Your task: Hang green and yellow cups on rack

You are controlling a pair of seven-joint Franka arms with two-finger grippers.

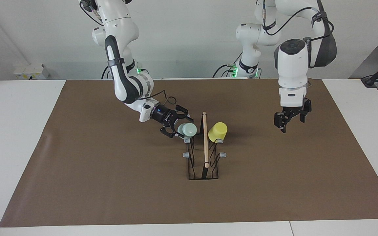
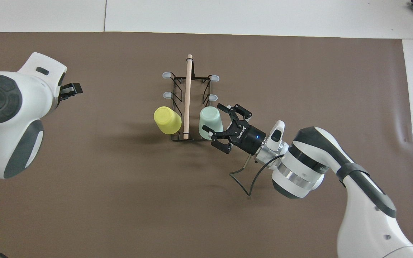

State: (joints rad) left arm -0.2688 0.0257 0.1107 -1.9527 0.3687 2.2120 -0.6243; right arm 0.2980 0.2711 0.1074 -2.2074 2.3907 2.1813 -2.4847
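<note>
The black wire rack (image 1: 203,177) with its wooden rod (image 1: 205,141) stands mid-mat; it also shows in the overhead view (image 2: 188,93). The mint green cup (image 1: 187,129) (image 2: 210,122) sits mouth-down on the prong nearest the robots, on the side toward the right arm's end. The yellow cup (image 1: 218,131) (image 2: 167,120) sits likewise on the matching prong toward the left arm's end. My right gripper (image 1: 177,126) (image 2: 216,121) is open, its fingers spread beside the green cup. My left gripper (image 1: 291,124) (image 2: 71,89) hangs open and empty over the mat.
Two grey-tipped prongs per side are bare, for example one (image 1: 186,154) on the green cup's side and one (image 1: 222,154) on the yellow cup's side. The brown mat (image 1: 110,183) covers the white table. The right arm's cable (image 2: 244,179) loops under its wrist.
</note>
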